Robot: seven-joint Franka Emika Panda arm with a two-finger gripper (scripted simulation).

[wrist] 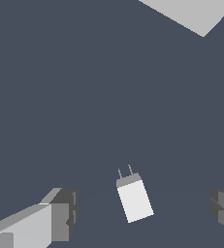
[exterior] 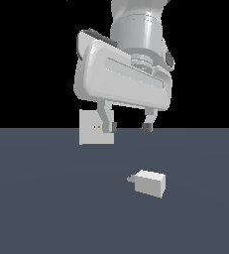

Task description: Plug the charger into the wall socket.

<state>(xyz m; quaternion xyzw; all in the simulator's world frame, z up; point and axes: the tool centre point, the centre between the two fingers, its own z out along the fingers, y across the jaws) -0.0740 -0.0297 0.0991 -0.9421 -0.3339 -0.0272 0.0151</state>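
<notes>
The charger (exterior: 149,183) is a small white block lying on the dark floor, its two short prongs pointing toward the exterior view's left. In the wrist view the charger (wrist: 134,198) lies between the fingertips but well below them. The wall socket (exterior: 92,130) is a flat upright white square plate with two tiny holes, standing behind and to the exterior view's left of the charger; one finger partly covers it. Only a corner of the wall socket (wrist: 191,13) shows in the wrist view. My gripper (exterior: 129,127) hangs open above the floor, holding nothing.
The dark grey floor (exterior: 46,208) spreads all around the charger and the socket. The background behind it is black.
</notes>
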